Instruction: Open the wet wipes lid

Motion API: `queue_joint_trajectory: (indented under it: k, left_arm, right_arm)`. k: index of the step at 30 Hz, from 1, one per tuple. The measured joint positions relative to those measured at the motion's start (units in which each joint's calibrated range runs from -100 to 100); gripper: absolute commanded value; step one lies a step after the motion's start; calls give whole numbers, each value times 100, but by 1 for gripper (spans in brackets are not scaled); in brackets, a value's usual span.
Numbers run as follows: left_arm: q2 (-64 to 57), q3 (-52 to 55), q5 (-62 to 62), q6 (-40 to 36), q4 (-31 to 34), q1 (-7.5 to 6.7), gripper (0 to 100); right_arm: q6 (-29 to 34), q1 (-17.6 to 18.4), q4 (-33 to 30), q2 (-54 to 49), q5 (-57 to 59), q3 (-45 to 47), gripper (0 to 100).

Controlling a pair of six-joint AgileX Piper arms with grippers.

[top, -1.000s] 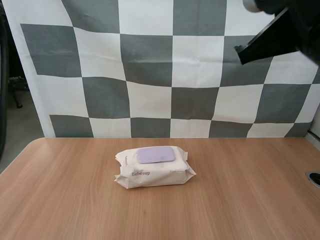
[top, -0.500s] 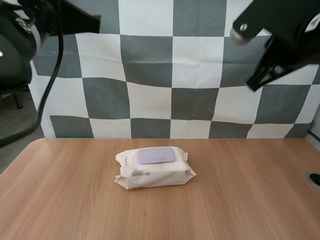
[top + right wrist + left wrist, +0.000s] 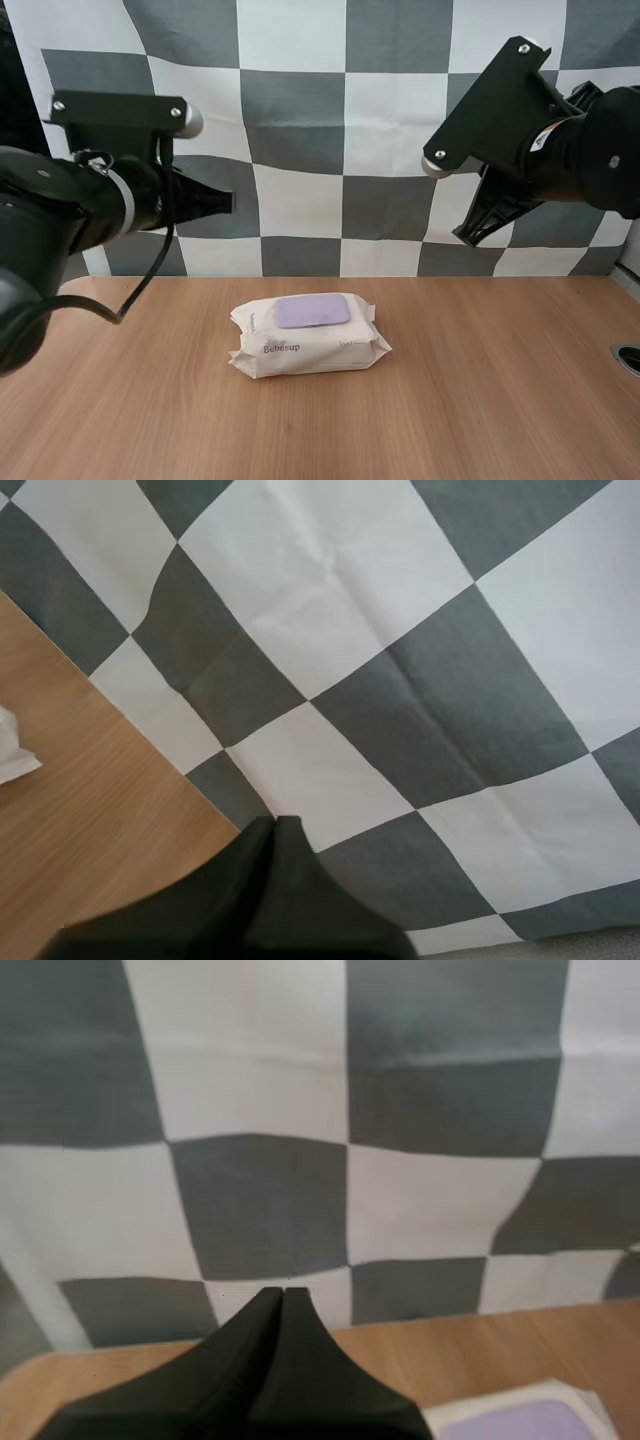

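1. Above the table [image 3: 500, 400], well clear of the wood, we hold both arms high, one to each side of the pack of wet wipes [image 3: 310, 350]. We judge this a ready stance that leaves the pack in open sight before any approach.
2. Our left gripper [image 3: 225, 202] hangs up and to the left of the pack, pointing toward the middle. In the left wrist view its fingers lie together as one dark wedge, closed on nothing, with a corner of the pack on the wood beyond it.
3. Our right gripper [image 3: 468, 232] hangs up and to the right of the pack, tilted downward. Its fingers are likewise pressed together and empty.
4. We find the pack lying flat near the middle of the table, its long side toward us, well apart from both grippers.
5. We see a soft, cream-white pack with crimped ends and printed wording on its front face. Its lid [image 3: 312, 310], a lilac rounded rectangle, sits flush on the top face and looks closed.
6. We judge the task not yet begun. The pack looks light and pliable, so it may slide or buckle when the lid's edge is pried, and bracing it with one gripper seems wise.
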Motion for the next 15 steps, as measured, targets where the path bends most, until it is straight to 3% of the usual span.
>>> queue_joint_trajectory:
  k: [6, 11, 15]
  left_arm:
    - [877, 111, 1600, 935, -1040, 316, 0]
    - [1699, 111, 2869, 1628, -1762, 809, 0]
    - [2211, 111, 3937, 2075, -1834, 1226, 0]
  right_arm:
    - [0, 0, 331, 0, -44, 4, 0]
    - [-11, 0, 205, 0, -59, 4, 0]
    - [-11, 0, 158, 0, -98, 4, 0]
